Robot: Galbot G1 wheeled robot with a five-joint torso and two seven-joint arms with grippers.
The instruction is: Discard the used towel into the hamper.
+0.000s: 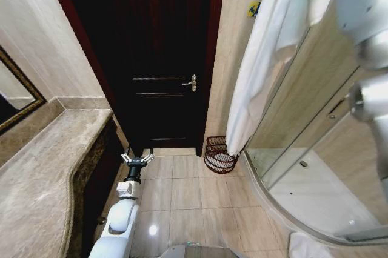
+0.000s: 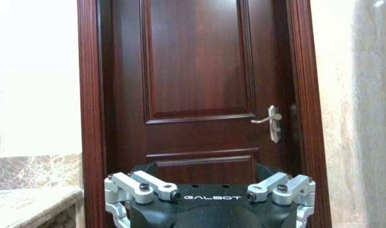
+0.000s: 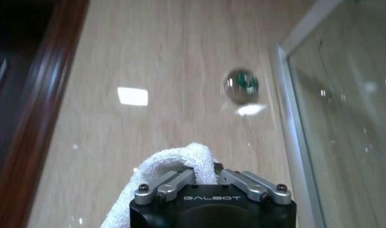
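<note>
Head view: hamper (image 1: pixel 219 155) sits on the tile floor (image 1: pixel 182 194) in the corner between the dark door (image 1: pixel 151 58) and the shower enclosure (image 1: pixel 315 167), against the wall. The towel (image 1: pixel 260 64) hangs long and white beside the glass, its bottom end just above the hamper's right rim and hiding part of it. Towel's top runs out of frame, where a white arm link cuts across the corner, so the grip itself is not visible here. Left gripper (image 1: pixel 137 160) is low over the floor beside the marble counter (image 1: pixel 42 173), fingers spread wide, nothing in them, well apart from the hamper.

Left wrist view: left gripper (image 2: pixel 211 190) points at the door and its handle (image 2: pixel 272 121). Fingers splayed out to both sides, empty. Fingertips inside the frame.

Right wrist view: right gripper (image 3: pixel 207 183) has its fingers closed on a bunched fold of the towel (image 3: pixel 177 164), which pokes up between them and trails off down one side out of frame. Background is beige wall and shower glass edge, blurred. A round fitting (image 3: pixel 241 84) on the wall is too smeared to identify.
</note>
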